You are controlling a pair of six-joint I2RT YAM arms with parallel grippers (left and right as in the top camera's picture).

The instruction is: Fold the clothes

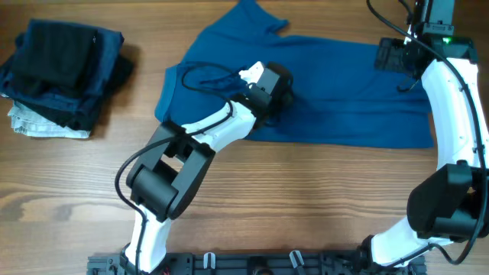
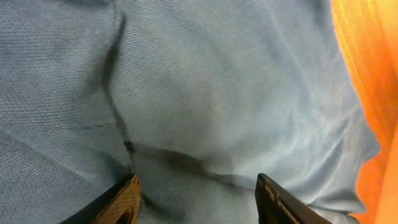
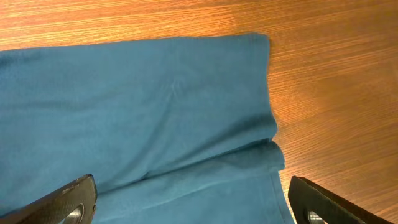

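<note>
Left end effector (image 2: 199,202) sits low over the middle of the blue T-shirt (image 1: 344,99), its fingers (image 2: 124,202) apart with a small pucker of cloth between them. I take that as pinning or gathering the middle so the fabric does not slide while the far end is worked. The right end effector (image 3: 193,208) is spread wide and holds nothing. It hovers well above the end with the hem (image 3: 268,81), where that view shows one layer lying on another with a soft ridge near the edge. That looks like a good place to catch the hem for a fold back toward the middle.

The T-shirt lies flat on the desk (image 1: 306,198), toward the back and right of centre. Its long axis runs across the desk from side to side, dipping slightly at the right. A sleeve (image 1: 256,17) sticks out at the back left, so I judge the neck end points to the robot's left and the hem to its right. It is well apart from the stack of dark garments (image 1: 61,61) and the whitish cloth (image 1: 42,126) under them at the far left.
</note>
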